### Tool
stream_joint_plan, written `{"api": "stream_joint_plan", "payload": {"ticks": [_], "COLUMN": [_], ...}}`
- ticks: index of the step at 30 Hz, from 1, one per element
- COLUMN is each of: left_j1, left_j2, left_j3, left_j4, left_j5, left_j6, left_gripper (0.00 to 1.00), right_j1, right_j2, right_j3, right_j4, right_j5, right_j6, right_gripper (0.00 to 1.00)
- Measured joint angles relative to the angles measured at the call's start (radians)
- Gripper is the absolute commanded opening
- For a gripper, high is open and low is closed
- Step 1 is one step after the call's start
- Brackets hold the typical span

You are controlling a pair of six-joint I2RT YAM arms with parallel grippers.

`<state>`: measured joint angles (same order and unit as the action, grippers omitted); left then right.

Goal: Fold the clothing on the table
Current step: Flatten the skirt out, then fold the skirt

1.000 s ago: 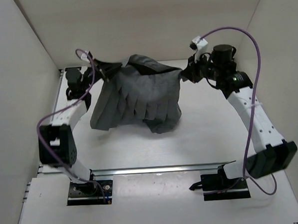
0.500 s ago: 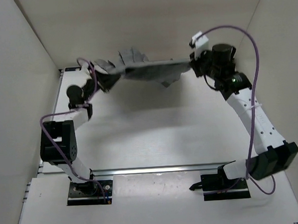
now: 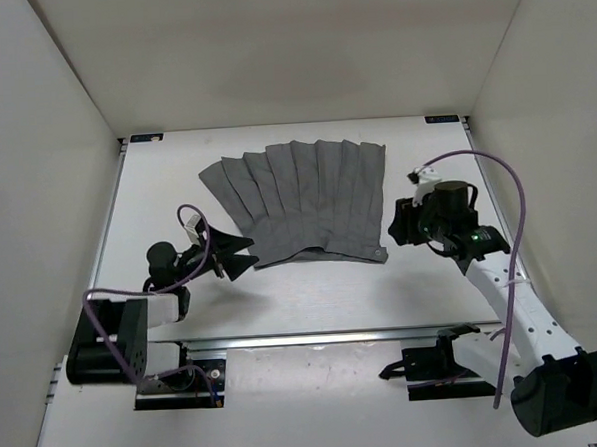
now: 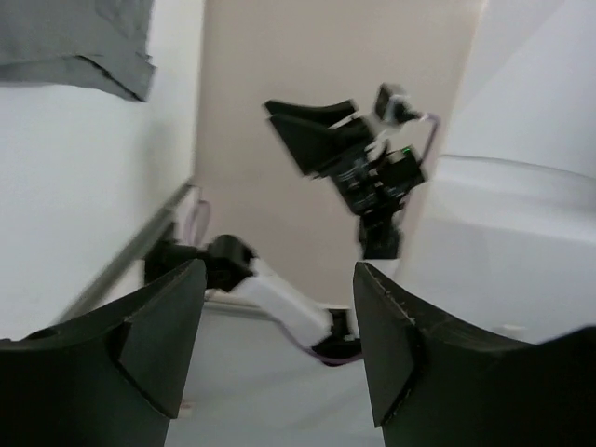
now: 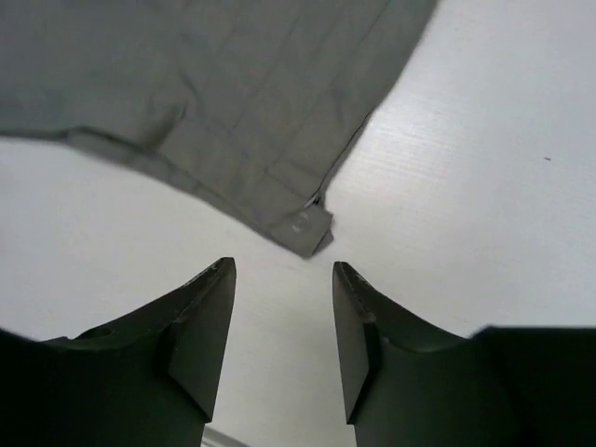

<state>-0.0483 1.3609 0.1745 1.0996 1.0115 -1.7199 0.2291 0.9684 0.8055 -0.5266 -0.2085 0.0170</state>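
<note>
The clothing (image 3: 302, 198), a dark grey pleated skirt, lies spread flat on the table (image 3: 312, 298), pleats fanned toward the back and the plain band along its near edge. My left gripper (image 3: 243, 256) is open and empty, well above the table just off the band's near-left corner. In the left wrist view, the gripper (image 4: 279, 279) frames only background, with a clothing corner (image 4: 74, 42) at top left. My right gripper (image 3: 392, 226) is open and empty beside the band's near-right corner. The right wrist view shows the gripper (image 5: 282, 270) just short of the buttoned band end (image 5: 303, 223).
White walls enclose the table on the left, back and right. A metal rail (image 3: 324, 335) runs along the near edge in front of both arm bases. The right arm's purple cable (image 3: 510, 242) loops above its forearm.
The clothing, held up between both shut grippers at the back, now lies flat on the table. Both grippers have opened, let go and drawn back toward the near side.
</note>
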Motion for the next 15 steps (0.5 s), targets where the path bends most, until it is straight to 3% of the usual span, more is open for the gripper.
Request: {"api": "stream_joint_plan", "payload": {"ticks": [4,7,11,13,15], "left_j1": [0.014,0.005,-0.043,-0.067,-0.082], "left_j2": [-0.119,-0.103,-0.083,-0.074,-0.061], "left_j3": [0.045,0.140,0.197,0.215,0.222], "left_j4": [-0.341,-0.633,-0.854,-0.958,-1.021], "left_j5": [-0.039,-0.143,-0.292,-0.378,-0.447], "left_j6": [0.277,0.500,0.684,0.761,0.813], "left_gripper": [0.76,0.75,0.75,0.76,0.75], "right_j1": [-0.098,-0.105,-0.106,-0.107,-0.108], "right_j2": [0.009,0.092,0.175,0.198,0.216], "right_j3": [-0.046,-0.082,-0.134,-0.152,-0.161], "right_j4": [0.083,0.122,0.163,0.179,0.197], "right_j5": [-0.068,-0.094,-0.124,-0.131,-0.136], "right_j6": [0.116,0.186,0.262,0.299,0.325], "right_gripper": [0.33,0.30,0.23,0.26,0.42]}}
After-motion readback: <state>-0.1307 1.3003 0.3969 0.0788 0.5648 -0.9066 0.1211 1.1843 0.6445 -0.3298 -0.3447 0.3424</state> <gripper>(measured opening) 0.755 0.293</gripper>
